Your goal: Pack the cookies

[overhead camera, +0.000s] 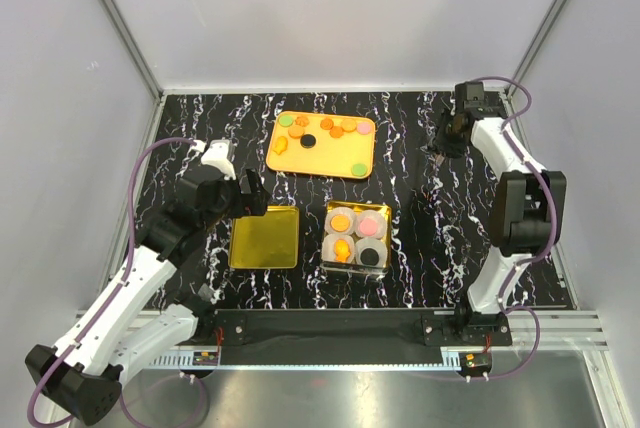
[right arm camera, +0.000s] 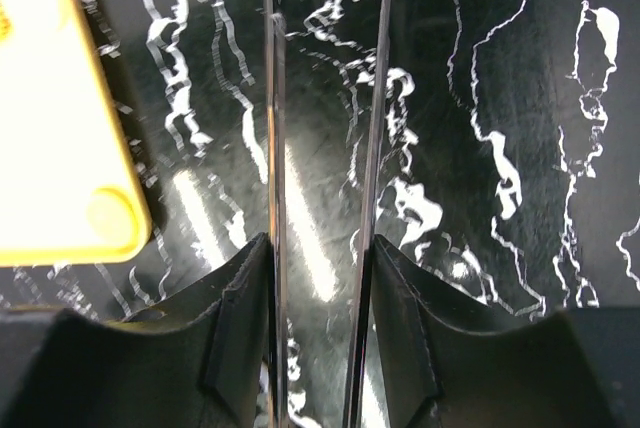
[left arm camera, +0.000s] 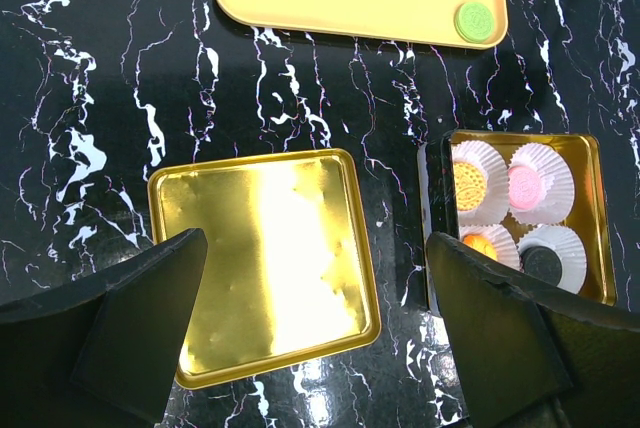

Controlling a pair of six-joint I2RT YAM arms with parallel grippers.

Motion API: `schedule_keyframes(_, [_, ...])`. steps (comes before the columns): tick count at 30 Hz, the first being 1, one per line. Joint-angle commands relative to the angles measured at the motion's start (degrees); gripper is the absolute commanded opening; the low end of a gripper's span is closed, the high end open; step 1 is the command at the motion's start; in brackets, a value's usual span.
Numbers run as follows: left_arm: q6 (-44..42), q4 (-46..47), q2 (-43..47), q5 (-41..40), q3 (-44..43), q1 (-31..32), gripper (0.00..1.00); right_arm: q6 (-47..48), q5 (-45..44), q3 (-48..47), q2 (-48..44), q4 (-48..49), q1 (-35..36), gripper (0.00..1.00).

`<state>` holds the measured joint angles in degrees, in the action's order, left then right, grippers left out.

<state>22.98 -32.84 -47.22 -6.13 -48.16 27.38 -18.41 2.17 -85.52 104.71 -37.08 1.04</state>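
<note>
With four cookies (overhead camera: 356, 237) seated in the gold tin (overhead camera: 357, 210) and more left on the orange tray (overhead camera: 330, 162), the left tool (left arm camera: 320, 333), spread wide, was best centred over the lid (left arm camera: 265, 260), while the right tool (right arm camera: 325, 248) was seen part-open and empty.

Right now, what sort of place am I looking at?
Probably a robot test booth, not a kitchen: plain white walls enclose a black marble-patterned table, two arms are bolted at its near edge, and cookies sit on a yellow tray.

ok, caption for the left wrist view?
Open left pincer above gold lid, beside gold box holding four cookies in paper cups.
</note>
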Motion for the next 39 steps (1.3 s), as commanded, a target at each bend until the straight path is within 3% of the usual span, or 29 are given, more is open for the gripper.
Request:
schedule_keyframes(1, [0.5, 3.1, 1.3, 1.4, 0.1, -0.2, 0.99, 0.0, -1.6, 0.2, 2.9, 4.2, -0.5, 0.50])
schedule_keyframes(9, [0.5, 3.2, 1.7, 1.4, 0.1, -0.2, 0.99, -1.2, -1.0, 0.2, 7.9, 6.1, -0.4, 0.50])
schedule_keyframes(23, [0.4, 3.1, 1.7, 1.0, 0.2, -0.3, 0.99, -2.3, -4.5, -1.2, 13.0, 2.5, -0.3, 0.61])
schedule_keyframes(34, [0.8, 2.8, 0.4, -1.8, 0.2, -0.3, 0.99, -2.3, -4.9, 1.2, 11.8, 3.2, -0.3, 0.87])
schedule_keyframes(39, [2.4, 2.3, -1.6, -4.1, 0.1, -0.3, 0.99, -2.1, -5.5, 1.3, 9.3, 2.7, -0.3, 0.90])
